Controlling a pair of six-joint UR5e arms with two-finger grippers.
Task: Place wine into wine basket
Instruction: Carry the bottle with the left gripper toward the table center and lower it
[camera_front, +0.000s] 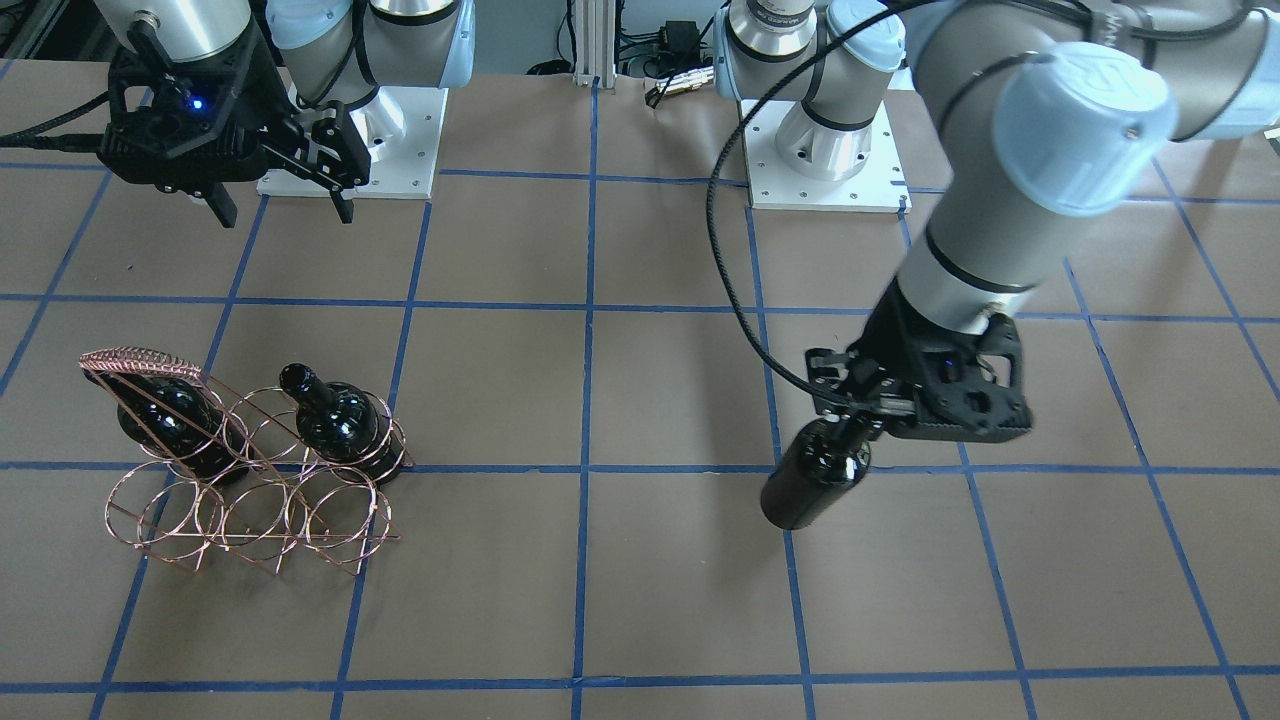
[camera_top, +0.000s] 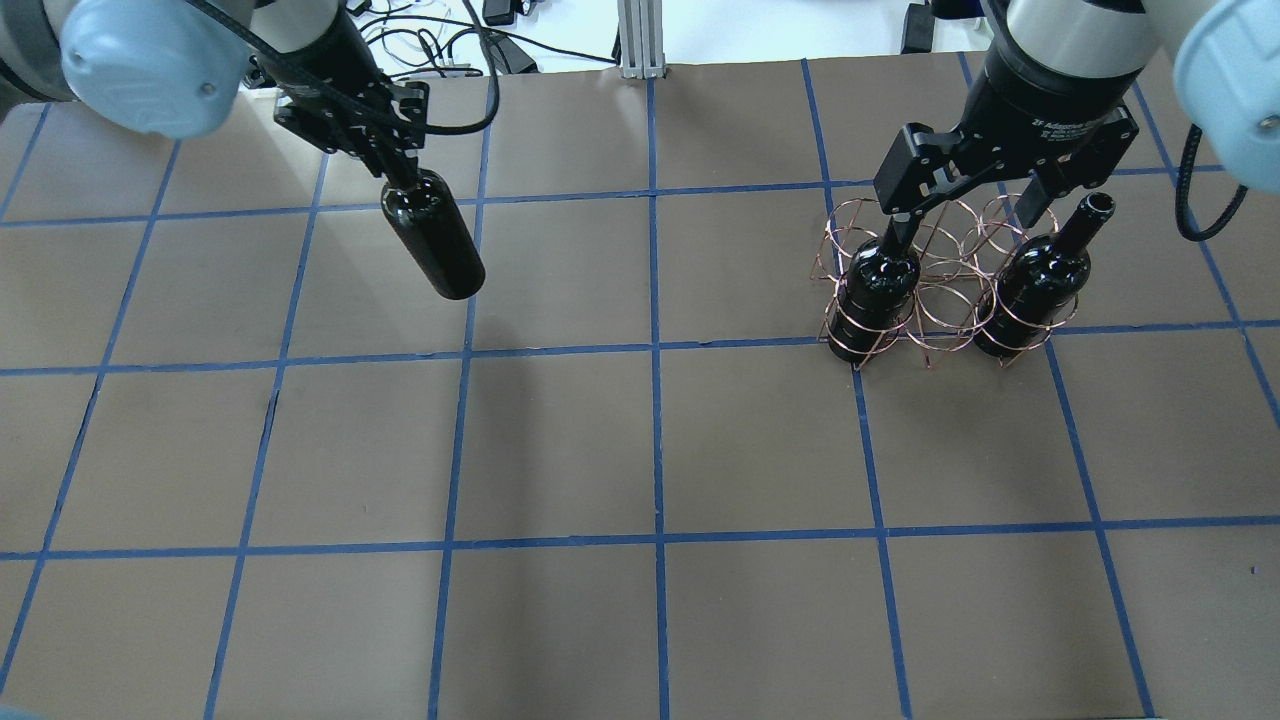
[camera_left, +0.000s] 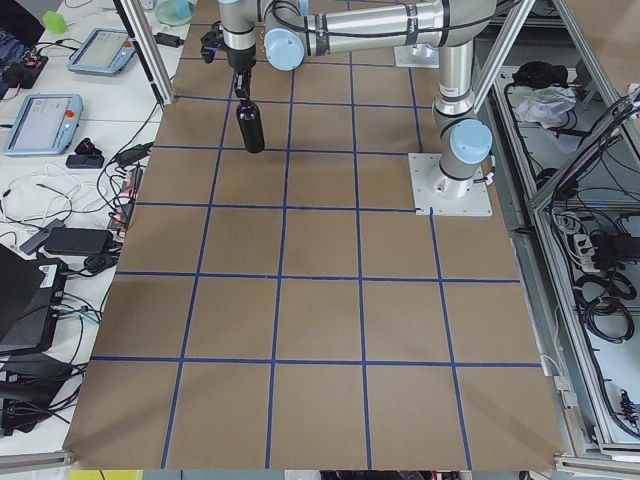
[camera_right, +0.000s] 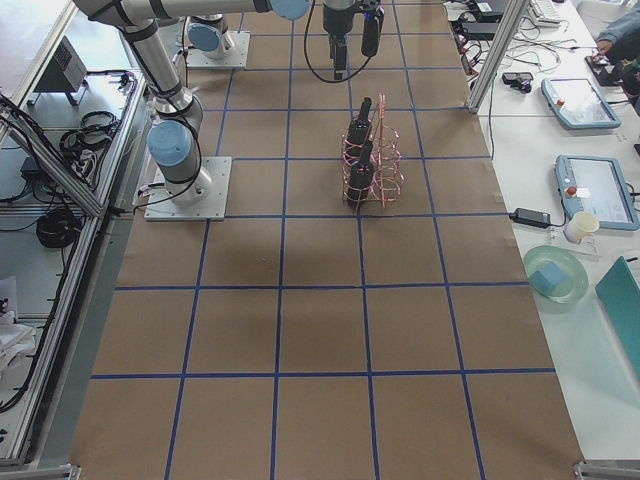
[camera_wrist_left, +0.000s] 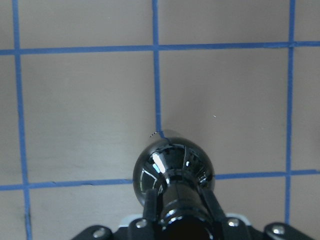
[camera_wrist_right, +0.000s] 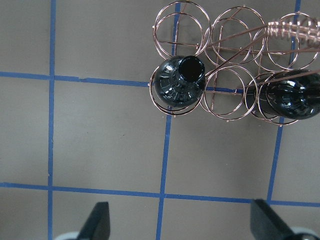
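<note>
My left gripper is shut on the neck of a dark wine bottle and holds it upright, far from the basket; the front view shows the gripper and the bottle too, and the left wrist view looks down on the bottle. The copper wire wine basket stands on the table with two dark bottles in its end rings; the middle ring between them is empty. My right gripper is open and empty, high above the basket.
The basket's wrapped handle arches over one end bottle. The table is brown paper with blue tape gridlines. The arm bases stand at the table's back edge. Cables lie behind it.
</note>
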